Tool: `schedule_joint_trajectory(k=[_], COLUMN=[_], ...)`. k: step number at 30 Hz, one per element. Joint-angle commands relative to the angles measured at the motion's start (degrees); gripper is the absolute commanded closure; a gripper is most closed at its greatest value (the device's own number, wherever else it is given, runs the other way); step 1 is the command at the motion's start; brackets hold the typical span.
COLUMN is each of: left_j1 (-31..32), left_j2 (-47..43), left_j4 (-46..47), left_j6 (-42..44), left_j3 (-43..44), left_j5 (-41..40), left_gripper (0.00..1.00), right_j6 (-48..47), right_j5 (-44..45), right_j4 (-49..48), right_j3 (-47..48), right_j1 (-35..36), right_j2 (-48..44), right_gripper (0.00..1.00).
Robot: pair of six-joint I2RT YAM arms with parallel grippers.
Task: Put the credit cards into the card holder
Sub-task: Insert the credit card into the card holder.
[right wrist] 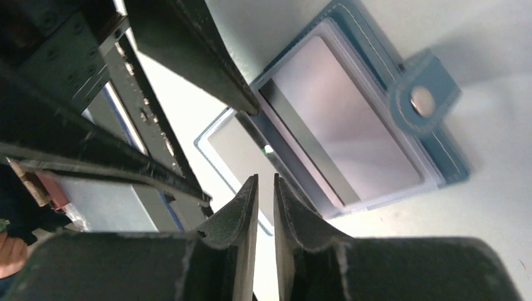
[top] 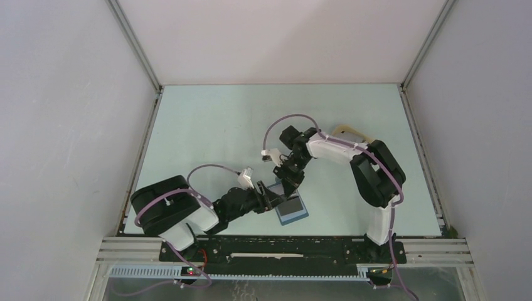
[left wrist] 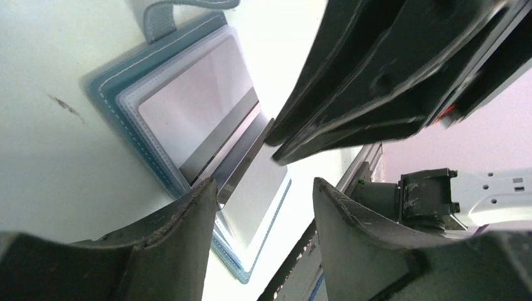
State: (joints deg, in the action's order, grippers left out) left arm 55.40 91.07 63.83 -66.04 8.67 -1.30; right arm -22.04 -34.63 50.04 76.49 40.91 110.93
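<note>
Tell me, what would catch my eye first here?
The left gripper and the right gripper, both black, nearly meet over an open blue card holder near the front edge of the table. Up close, a pale credit card with a dark stripe lies across the holder's clear inner sleeve.

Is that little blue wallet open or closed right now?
Open. The card holder lies spread flat, pale inner sleeves facing up with a striped card showing, its snap strap unfastened.

Pale green table (top: 207,125), white enclosure walls (top: 63,125), aluminium corner posts (top: 135,44)
</note>
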Motion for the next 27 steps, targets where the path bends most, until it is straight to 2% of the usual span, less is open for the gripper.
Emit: schedule_joint_trajectory(k=[1, 5, 9, 12, 14, 16, 17, 18, 20, 22, 27], left_j1=[-0.29, -0.38, -0.38, -0.45, -0.53, -0.70, -0.83, -1.13, -2.40, -3.65, -5.93], left_j2=[-4.04, -9.58, -18.60, -26.74, -31.92, -35.04, -35.99, -36.42, -35.77, -33.22, -22.96], left_j4=[0.11, -4.16, -11.93, -19.81, -24.62, -29.03, -30.79, -32.17, -34.47, -34.89, -33.56], left_j6=[7.33, 12.32, 20.41, 29.30, 35.49, 37.36, 37.69, 38.17, 38.64, 38.31, 34.70], left_j3=[-0.10, 0.31, 1.05, 2.13, 3.28, 4.30, 4.86, 5.48, 6.98, 8.38, 12.74], left_j5=[0.86, 0.86, -0.77, -3.13, -3.96, -6.51, -7.27, -6.98, -2.81, 0.66, 10.33], left_gripper=[0.38, 0.38, 0.39, 0.39, 0.39, 0.36, 0.31, 0.28, 0.29, 0.34, 0.68], right_j6=[-5.32, -8.45, -15.23, -19.16, -27.61, -44.67, -53.74, -58.24, -57.35, -54.83, -52.92], right_j5=[-7.96, -12.06, -16.43, -16.84, -19.75, -23.14, -22.92, -21.46, -17.32, -11.84, -0.63], right_j4=[3.53, 4.16, 4.03, -1.93, -5.53, -3.05, -0.15, 1.31, -0.74, -4.51, -9.71], right_j3=[0.92, -0.46, -5.04, -11.82, -18.45, -24.38, -26.29, -27.63, -28.64, -29.31, -30.66], right_j1=[-4.96, -10.56, -13.73, -13.20, -12.23, -10.91, -10.04, -9.07, -7.27, -4.25, 4.64], right_j2=[-7.86, -14.00, -24.42, -33.97, -40.01, -43.69, -44.35, -44.25, -43.20, -42.16, -36.95], right_gripper=[0.77, 0.77, 0.73, 0.70, 0.69, 0.63, 0.62, 0.62, 0.68, 0.78, 0.91])
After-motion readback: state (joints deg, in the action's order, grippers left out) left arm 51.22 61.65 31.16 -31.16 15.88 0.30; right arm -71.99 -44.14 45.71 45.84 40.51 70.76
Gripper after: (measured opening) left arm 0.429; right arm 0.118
